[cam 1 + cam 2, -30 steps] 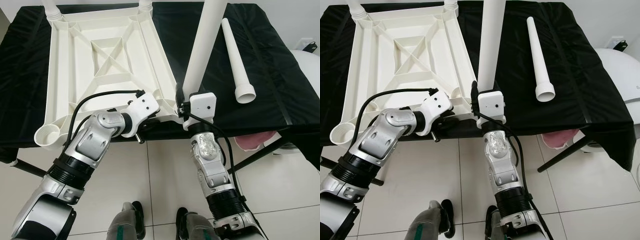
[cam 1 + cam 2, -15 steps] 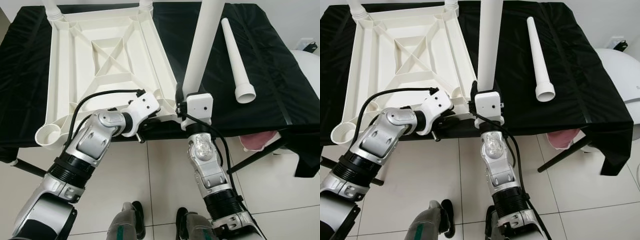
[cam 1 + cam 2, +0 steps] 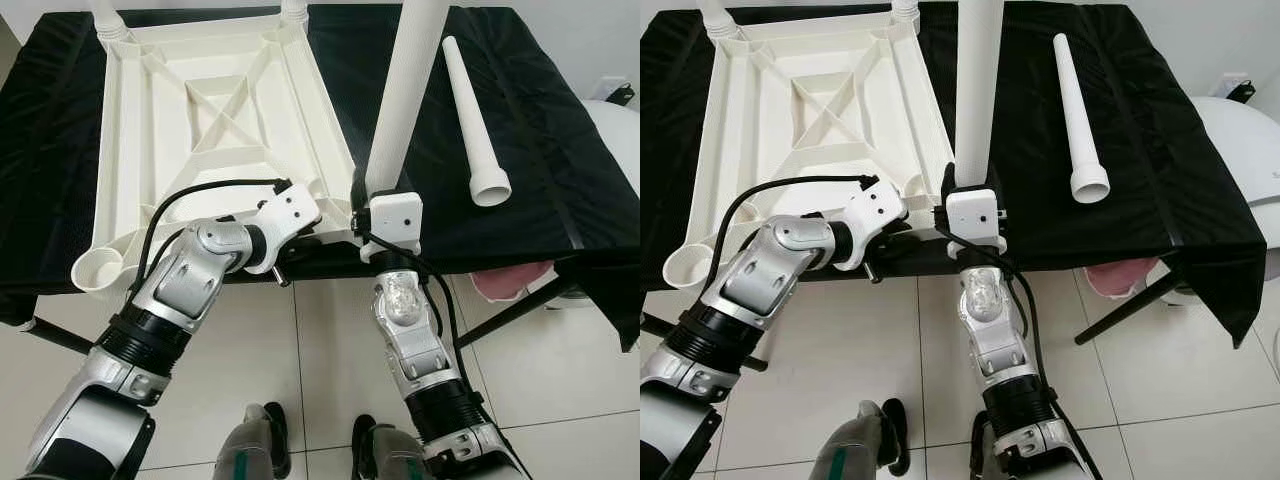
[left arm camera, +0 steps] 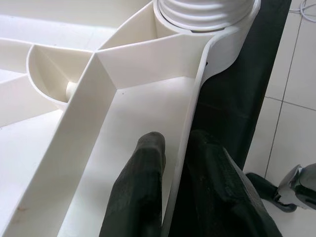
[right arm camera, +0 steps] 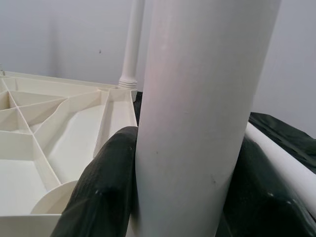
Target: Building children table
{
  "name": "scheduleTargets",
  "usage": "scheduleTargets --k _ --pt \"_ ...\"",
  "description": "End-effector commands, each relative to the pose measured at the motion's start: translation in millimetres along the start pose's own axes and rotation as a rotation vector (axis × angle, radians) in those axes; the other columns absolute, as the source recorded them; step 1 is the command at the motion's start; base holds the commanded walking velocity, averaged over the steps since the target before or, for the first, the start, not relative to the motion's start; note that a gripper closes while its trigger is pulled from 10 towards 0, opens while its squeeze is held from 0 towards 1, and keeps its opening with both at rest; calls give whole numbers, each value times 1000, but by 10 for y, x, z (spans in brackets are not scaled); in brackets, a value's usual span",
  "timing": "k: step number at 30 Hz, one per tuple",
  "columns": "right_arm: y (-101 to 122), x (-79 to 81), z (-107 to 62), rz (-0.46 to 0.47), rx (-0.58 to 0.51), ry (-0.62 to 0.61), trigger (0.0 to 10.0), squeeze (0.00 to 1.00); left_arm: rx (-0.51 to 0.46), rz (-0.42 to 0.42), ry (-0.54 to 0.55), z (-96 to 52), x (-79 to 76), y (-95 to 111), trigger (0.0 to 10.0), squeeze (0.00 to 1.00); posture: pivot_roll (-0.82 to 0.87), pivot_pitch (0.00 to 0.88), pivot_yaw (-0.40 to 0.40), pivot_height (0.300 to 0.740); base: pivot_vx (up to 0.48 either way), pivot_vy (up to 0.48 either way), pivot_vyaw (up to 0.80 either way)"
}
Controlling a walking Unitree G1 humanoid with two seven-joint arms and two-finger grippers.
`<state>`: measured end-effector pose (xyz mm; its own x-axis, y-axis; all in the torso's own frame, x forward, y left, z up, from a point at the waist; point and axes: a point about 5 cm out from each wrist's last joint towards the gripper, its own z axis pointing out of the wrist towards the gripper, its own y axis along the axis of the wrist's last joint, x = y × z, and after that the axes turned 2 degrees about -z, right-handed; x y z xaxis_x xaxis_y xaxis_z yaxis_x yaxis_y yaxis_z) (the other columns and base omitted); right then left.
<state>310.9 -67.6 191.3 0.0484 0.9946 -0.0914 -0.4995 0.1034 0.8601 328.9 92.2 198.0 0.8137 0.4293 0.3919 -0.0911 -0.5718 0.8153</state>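
White moulded plastic throughout: upturned children's tabletop (image 3: pixel 215 120), ribbed underside showing, flat on black-draped work table (image 3: pixel 560 160). Probably light, stiff, a little slick (best held low on the leg, near the socket). Left gripper (image 4: pixel 175 163) pinched shut on tabletop's near rim, steadying it. Right gripper (image 5: pixel 182 197) clamped around upright table leg (image 3: pixel 400 95), seated in near right corner socket (image 4: pixel 207 12). Two legs already standing at far corners. Fourth, spare leg (image 3: pixel 473 115) lying loose on cloth, well apart.

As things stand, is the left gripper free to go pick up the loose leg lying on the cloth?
Probably not: the left gripper is clamped on the tabletop rim, and the loose leg lies beyond the upright leg held by the right gripper.
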Motion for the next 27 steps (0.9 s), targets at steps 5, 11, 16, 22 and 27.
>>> scheduleTargets --k 5,11,16,22,27 --pt "-330 -121 -136 -52 174 -98 10000 0 -85 93 14 -88 80 270 10000 0 -55 208 -7 740 0 0 0" --pt "-363 -97 -133 -64 191 -129 10000 0 -85 92 15 -94 83 272 10000 0 -52 206 -8 740 0 0 0" --pt "-388 -91 -130 -72 200 -146 10000 0 -85 92 17 -95 86 271 10000 0 -52 206 -8 740 0 0 0" --pt "-426 -75 -138 -54 221 -165 10000 0 -86 91 18 -97 87 273 10000 0 -51 209 -9 740 0 0 0" --pt "-445 -111 -155 -26 235 -179 10000 0 -85 92 18 -99 89 273 10000 0 -54 213 -7 740 0 0 0"
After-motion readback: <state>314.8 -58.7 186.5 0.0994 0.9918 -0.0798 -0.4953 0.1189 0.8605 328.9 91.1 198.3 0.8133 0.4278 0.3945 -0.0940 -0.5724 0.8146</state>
